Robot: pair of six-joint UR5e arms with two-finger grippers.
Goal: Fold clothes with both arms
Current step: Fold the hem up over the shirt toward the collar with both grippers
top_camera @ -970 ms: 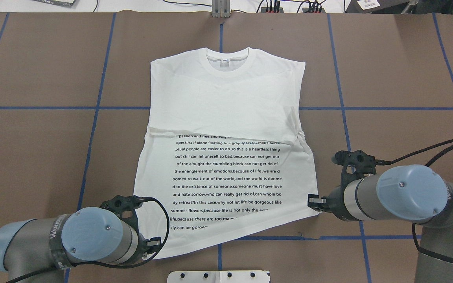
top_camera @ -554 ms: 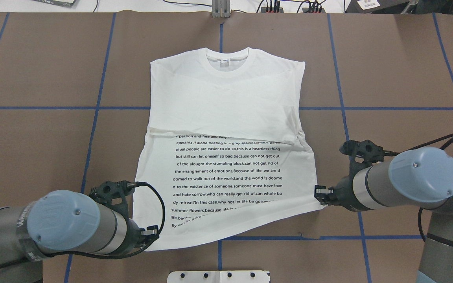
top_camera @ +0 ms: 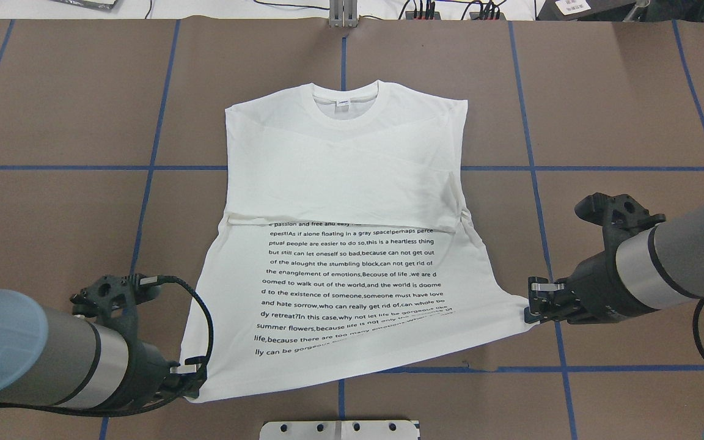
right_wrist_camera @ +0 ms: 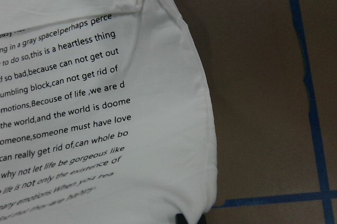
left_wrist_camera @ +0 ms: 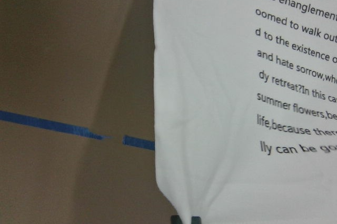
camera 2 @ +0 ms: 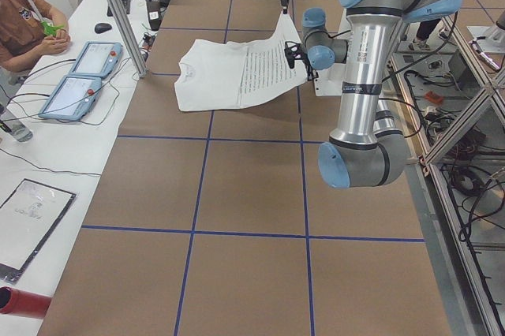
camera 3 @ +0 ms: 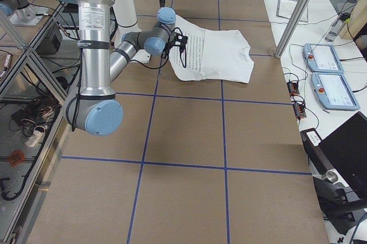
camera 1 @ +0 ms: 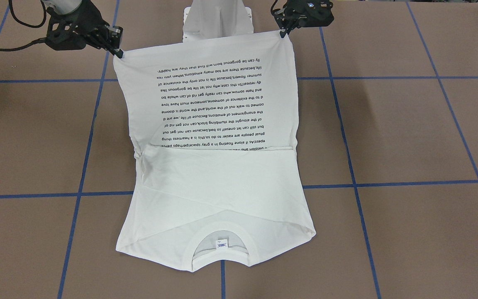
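The white T-shirt [top_camera: 346, 177] lies collar [top_camera: 344, 105] away from me, with its sleeves folded across the chest and the black text block [top_camera: 352, 287] facing up. My left gripper [top_camera: 190, 376] is shut on the hem's left corner. My right gripper [top_camera: 532, 302] is shut on the hem's right corner. Both corners are lifted off the table, so the lower half slopes up while the collar end rests flat. In the front-facing view the shirt [camera 1: 218, 182] hangs between the left gripper [camera 1: 284, 32] and the right gripper [camera 1: 116, 50]. The wrist views show the cloth [left_wrist_camera: 221, 103] [right_wrist_camera: 105, 103] close up.
The brown table [top_camera: 602, 122] carries a grid of blue tape lines. A white base plate [top_camera: 340, 429] sits at the near edge between the arms. Cables and plugs [top_camera: 450, 11] line the far edge. A side bench holds tablets [camera 2: 79, 76], with an operator beside them.
Both grippers have moved outward and up with the hem corners. The hem is now stretched wider and raised. The shirt's collar end has slid slightly left and toward me.
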